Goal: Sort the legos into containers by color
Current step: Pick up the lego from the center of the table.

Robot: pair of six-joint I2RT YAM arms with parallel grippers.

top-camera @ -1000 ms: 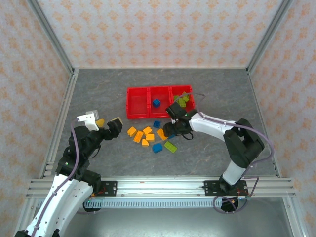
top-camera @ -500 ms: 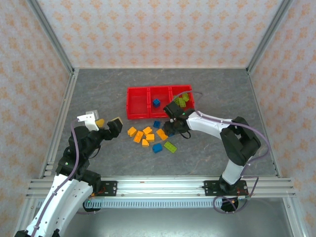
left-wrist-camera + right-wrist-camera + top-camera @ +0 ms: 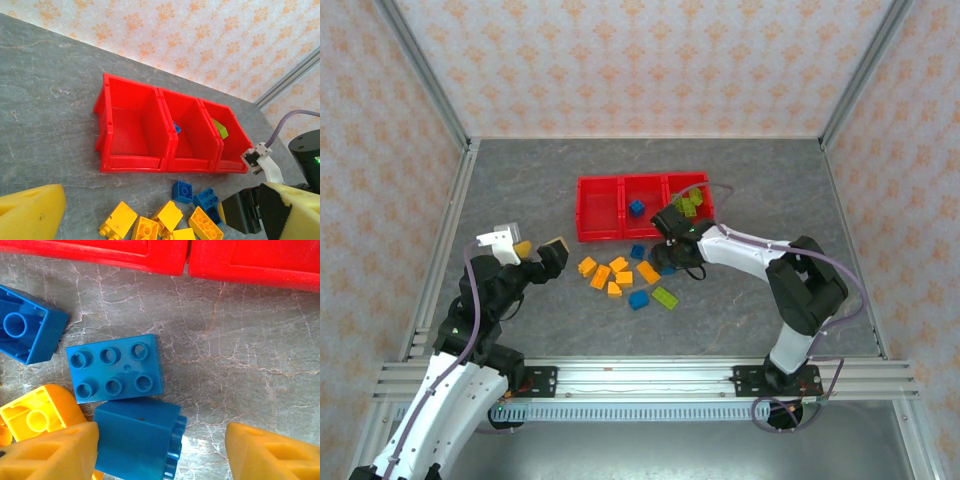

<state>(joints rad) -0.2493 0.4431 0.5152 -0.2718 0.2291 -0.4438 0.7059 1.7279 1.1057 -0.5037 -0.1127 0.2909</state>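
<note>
Three joined red containers [image 3: 582,210] stand at mid-table. The left one is bare, the middle holds a blue lego [image 3: 636,207], and the right holds green legos [image 3: 690,203]. In front of them lie several orange legos [image 3: 615,272], blue ones [image 3: 639,299] and a green one [image 3: 665,296]. My right gripper [image 3: 668,263] is low over the blue legos. It [image 3: 162,452] is open around a blue brick lying on its side [image 3: 135,440]. That brick touches the left finger, with a gap to the right finger. A flat six-stud blue brick [image 3: 115,367] lies just beyond. My left gripper [image 3: 528,245] hangs open to the left of the pile.
The red front wall [image 3: 100,252] of the bins is close ahead of my right gripper. An upside-down blue brick [image 3: 27,330] and an orange brick [image 3: 35,415] lie at its left. Metal frame rails border the grey table.
The right arm has shifted slightly forward among the blue bricks in front of the bins. The left arm has not moved.
</note>
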